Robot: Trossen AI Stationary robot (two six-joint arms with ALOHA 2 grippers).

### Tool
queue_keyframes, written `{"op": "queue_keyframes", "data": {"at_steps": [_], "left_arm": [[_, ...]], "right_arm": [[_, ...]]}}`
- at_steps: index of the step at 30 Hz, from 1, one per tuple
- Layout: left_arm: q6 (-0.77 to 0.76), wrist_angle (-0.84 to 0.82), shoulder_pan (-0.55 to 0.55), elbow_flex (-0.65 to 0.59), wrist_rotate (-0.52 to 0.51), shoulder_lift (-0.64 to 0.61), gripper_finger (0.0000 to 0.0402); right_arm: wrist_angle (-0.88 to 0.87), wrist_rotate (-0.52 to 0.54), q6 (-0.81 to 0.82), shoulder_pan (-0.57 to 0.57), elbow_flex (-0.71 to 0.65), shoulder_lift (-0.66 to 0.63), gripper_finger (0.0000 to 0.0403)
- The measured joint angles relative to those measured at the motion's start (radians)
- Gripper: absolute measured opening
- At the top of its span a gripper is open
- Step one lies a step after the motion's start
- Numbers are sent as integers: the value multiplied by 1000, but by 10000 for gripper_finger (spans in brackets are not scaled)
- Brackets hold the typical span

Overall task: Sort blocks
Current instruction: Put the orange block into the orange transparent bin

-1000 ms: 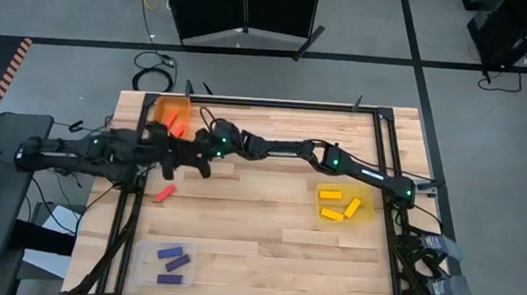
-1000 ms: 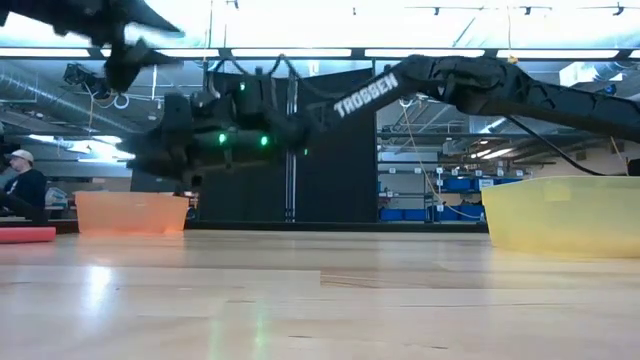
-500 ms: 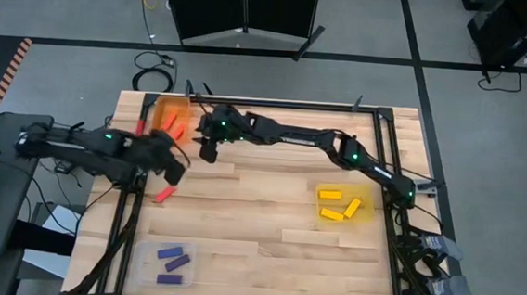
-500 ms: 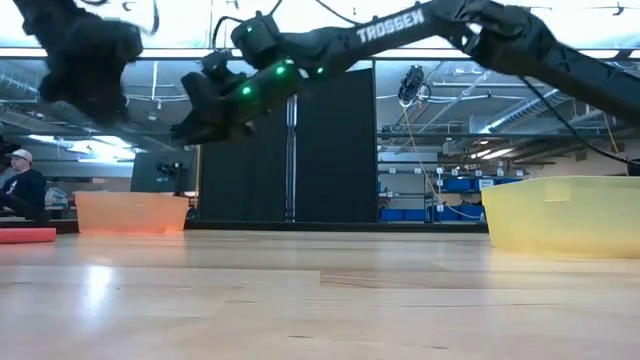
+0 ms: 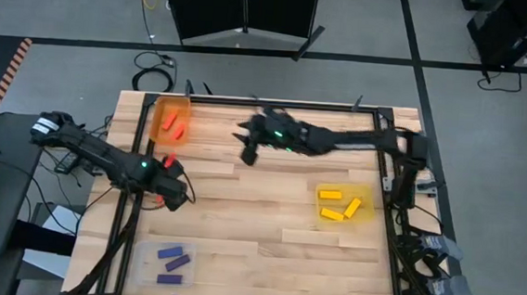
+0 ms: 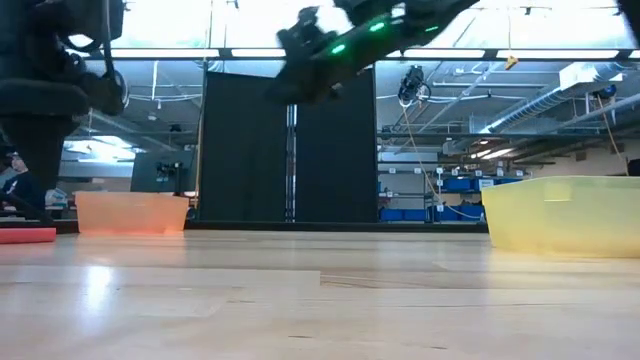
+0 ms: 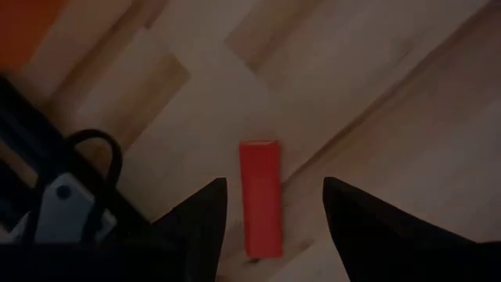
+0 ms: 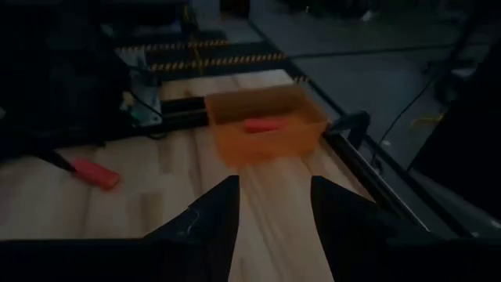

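Wooden table framed by dark rails, filling the middle of the high view. Orange tray at the table's upper left corner, red blocks inside. Yellow tray at right of centre, holding three yellow blocks. Clear tray at lower left, holding three purple blocks. Cable coil on the floor above the table; dark cabinet at top centre. In the low view, orange tray at left, yellow tray at right, part of a person at the far left edge.

Left gripper over the table's left edge, below the orange tray. Loose red block flat on the wood, directly between the two dark fingers in the left wrist view, clear of both, jaws apart with bare wood either side. Nothing between block and jaws; black frame rail and a cable loop just beside. In the high view the block partly hidden under the gripper.

Right gripper raised over the upper middle of the table, right of the orange tray, jaws apart around nothing, well apart from the loose block.
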Motion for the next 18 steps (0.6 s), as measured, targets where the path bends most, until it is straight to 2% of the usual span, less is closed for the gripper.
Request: {"op": "queue_keyframes", "data": {"at_steps": [5,9,13,18], "left_arm": [[-14,10,-25,0,4,85,223],[-6,12,-25,0,24,146,225],[1,49,-22,-24,46,197,225],[1,128,-8,-81,79,237,225]], "right_arm": [[179,108,53,61,-306,-214,170],[311,176,84,126,-469,-323,170],[375,248,93,179,-550,-374,170],[398,285,92,223,-566,-382,170]]}}
